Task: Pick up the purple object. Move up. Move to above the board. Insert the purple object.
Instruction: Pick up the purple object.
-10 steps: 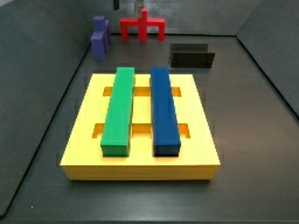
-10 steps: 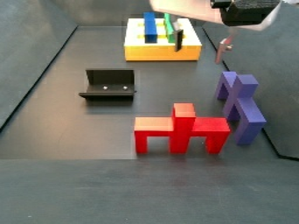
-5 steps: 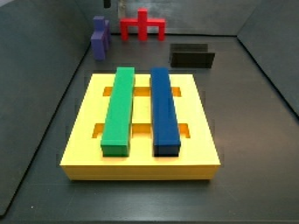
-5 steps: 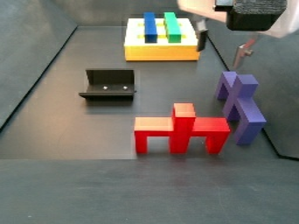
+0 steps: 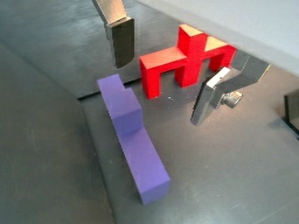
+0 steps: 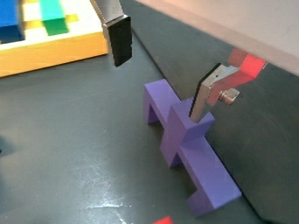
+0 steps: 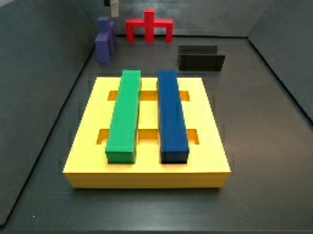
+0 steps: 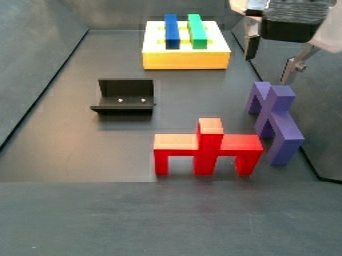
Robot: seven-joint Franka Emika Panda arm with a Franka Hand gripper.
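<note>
End effector (image 8: pixel 271 52) hovers spread above the purple piece (image 8: pixel 274 121), pick-up step; next, descend and pinch.

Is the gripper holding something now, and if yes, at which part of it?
Nothing is held. The gripper is open above the purple object, its fingers apart and not touching it.

In a side view the gripper (image 8: pixel 271 55) is cut off at the top edge. In a wrist view the board (image 6: pixel 52 54) runs off the frame, bars barely showing.
</note>
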